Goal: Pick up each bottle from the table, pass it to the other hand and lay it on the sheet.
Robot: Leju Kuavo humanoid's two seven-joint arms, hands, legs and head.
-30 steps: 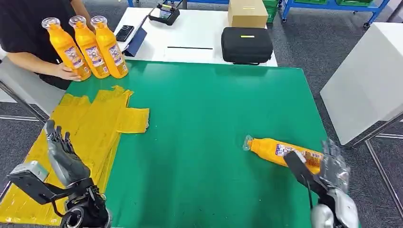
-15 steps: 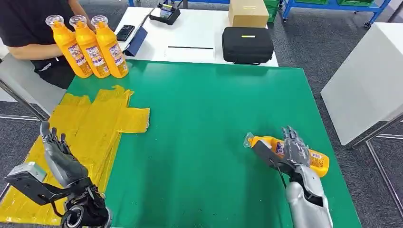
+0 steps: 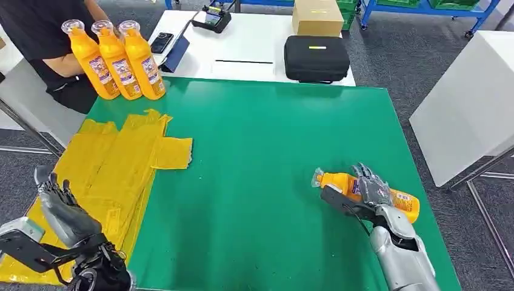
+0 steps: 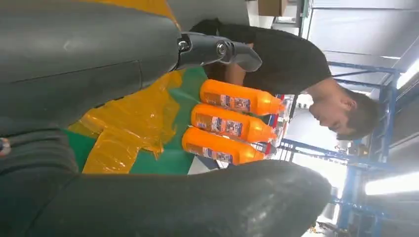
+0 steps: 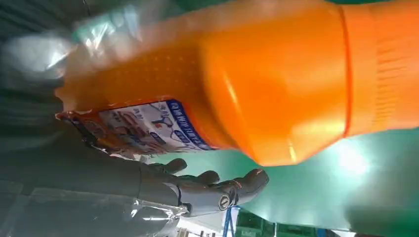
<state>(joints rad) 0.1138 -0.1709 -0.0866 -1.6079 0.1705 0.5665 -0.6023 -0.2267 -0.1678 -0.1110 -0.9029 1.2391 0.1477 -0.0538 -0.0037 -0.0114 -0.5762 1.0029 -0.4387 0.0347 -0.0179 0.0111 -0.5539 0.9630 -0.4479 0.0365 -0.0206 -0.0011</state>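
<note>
Right robot hand (image 3: 371, 193) laid over a lying orange bottle (image 3: 339, 183) on the green surface (image 3: 260, 151), fingers (image 5: 217, 187) stretched straight along the bottle's far side, thumb on the near side; hand open, not holding the bottle. Bottle on its side, clear cap pointing away from the right robot hand toward the middle of the surface, label under the fingers. Left robot hand (image 3: 60, 209) raised over the yellow sheet (image 3: 115, 163), fingers apart, holding nothing. Well ahead of the left robot hand, three more orange bottles (image 3: 118, 60) upright in a touching row at the far corner of the surface, a person in black (image 3: 42, 36) just behind them.
</note>
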